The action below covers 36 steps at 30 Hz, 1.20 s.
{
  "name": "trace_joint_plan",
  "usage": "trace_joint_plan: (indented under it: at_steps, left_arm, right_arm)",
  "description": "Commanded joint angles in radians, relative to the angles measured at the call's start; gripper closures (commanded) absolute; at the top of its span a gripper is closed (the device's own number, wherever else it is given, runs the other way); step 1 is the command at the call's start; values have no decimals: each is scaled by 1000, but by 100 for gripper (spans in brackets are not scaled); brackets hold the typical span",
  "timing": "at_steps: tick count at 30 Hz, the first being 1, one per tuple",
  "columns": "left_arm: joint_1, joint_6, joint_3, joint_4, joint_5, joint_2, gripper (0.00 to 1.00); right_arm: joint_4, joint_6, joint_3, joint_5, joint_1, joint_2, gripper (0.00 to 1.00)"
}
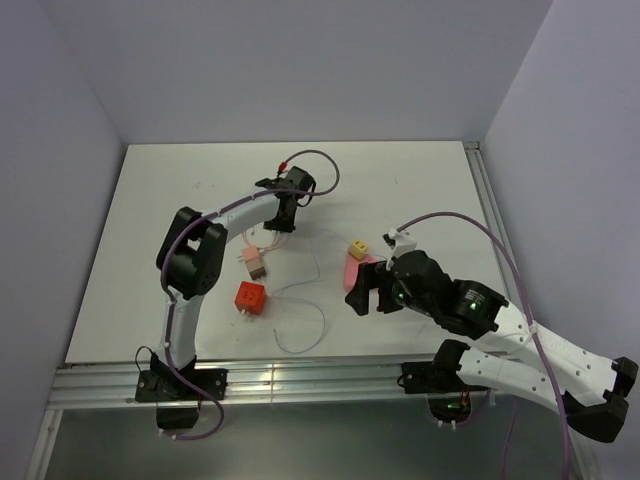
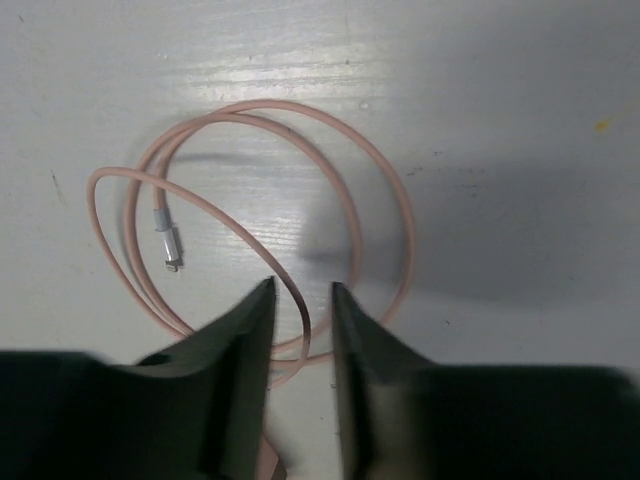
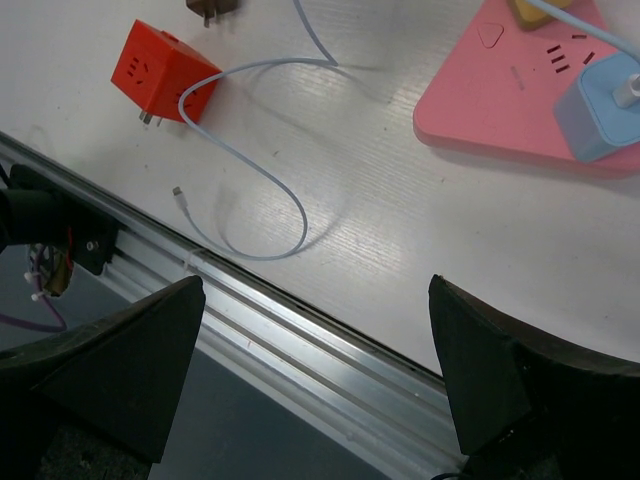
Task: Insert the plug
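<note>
The flat pink plastic power strip [image 3: 500,100] held a pale-blue charger block [image 3: 597,112] in one socket (a yellow block [image 1: 357,246] sat at its far end), while the red cube adapter [image 3: 160,70] lay apart on the white table [image 3: 400,220]. The left gripper [image 2: 302,290] stood narrowly parted astride the thin pink coiled cable [image 2: 385,170], whose silver connector [image 2: 168,240] lay loose nearby. The right gripper [image 3: 316,285] gaped wide, holding nothing.

White table [image 1: 150,220], aluminium rail [image 1: 300,385] along near edge, pale walls [image 1: 300,60], perhaps lavender-tinted

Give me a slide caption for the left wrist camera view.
Left gripper, jaws apart, straddles a strand of the coiled pink cable on the white table.
</note>
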<state>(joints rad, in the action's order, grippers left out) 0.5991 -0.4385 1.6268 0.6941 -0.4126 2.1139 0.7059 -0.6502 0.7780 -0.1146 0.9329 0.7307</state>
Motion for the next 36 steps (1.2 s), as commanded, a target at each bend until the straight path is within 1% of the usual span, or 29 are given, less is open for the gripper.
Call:
trace_joint_plan:
  at_steps: [1, 2, 3, 4, 5, 6, 9, 10, 12, 13, 14, 15, 16, 17, 21, 22, 23, 25, 27, 29, 30, 32, 36]
  left_arm:
    - [-15, 0, 85, 7, 17, 46, 74]
    - [-19, 4, 93, 1, 61, 49, 78]
    - [-34, 7, 102, -4, 86, 50, 86]
    - [-44, 6, 120, -4, 116, 40, 100]
    - [-57, 4, 128, -1, 145, 32, 100]
    - [-83, 0, 133, -2, 205, 20, 100]
    - [-111, -8, 125, -7, 277, -69, 100]
    - [-111, -9, 117, -7, 294, -124, 100]
    - [-113, -22, 104, -16, 340, -182, 100]
    - [-113, -28, 96, -22, 400, -233, 100]
    - [-113, -37, 96, -21, 426, -255, 100]
    - [-114, -55, 99, -21, 454, -275, 100]
    - [-114, -66, 111, -16, 522, -304, 100]
    - [-114, -72, 119, -4, 556, -318, 100]
    - [-114, -112, 101, -31, 718, -411, 100]
    - [-114, -115, 94, -36, 744, -455, 100]
    - [-113, -117, 90, -42, 802, -475, 99]
    - [-113, -131, 79, -59, 846, -531, 100]
    - [-113, -144, 64, -92, 947, -563, 100]
    - [-110, -166, 42, -145, 1035, -612, 100]
    - [-102, -193, 30, -169, 1114, -629, 100]
    - [-93, -224, 8, -225, 1158, -667, 100]
    - [-68, -301, -18, -271, 1204, -715, 100]
  right_arm:
    - [-3, -5, 20, -8, 3, 18, 0]
    - [-2, -2, 42, -13, 1, 28, 0]
    - [-2, 4, 56, -23, 1, 36, 0]
    - [-3, 7, 67, -31, 3, 53, 0]
    - [-19, 14, 85, -37, 1, 62, 0]
    - [-29, 20, 93, -43, 1, 71, 0]
    - [-91, 70, 119, -53, 1, 122, 0]
    - [-106, 101, 128, -50, 3, 159, 0]
    - [-158, 127, 167, -56, 1, 197, 0]
    - [-178, 138, 176, -65, 1, 226, 0]
    - [-225, 145, 193, -59, 1, 240, 0]
    - [-253, 156, 198, -48, 0, 249, 1]
    - [-282, 175, 202, -34, 1, 269, 2]
    - [-327, 185, 208, -19, 1, 277, 4]
    - [-376, 274, 237, 6, -2, 314, 5]
    - [-378, 290, 242, 7, -3, 317, 5]
    - [-379, 305, 253, 10, -5, 315, 5]
    - [-369, 325, 267, -5, -19, 312, 4]
    - [-355, 348, 282, -13, -32, 297, 3]
    - [-371, 380, 273, 18, -39, 279, 2]
    - [-381, 429, 267, 48, -40, 268, 2]
    - [-404, 478, 247, 148, -43, 236, 1]
    - [-440, 566, 228, 204, -43, 199, 0]
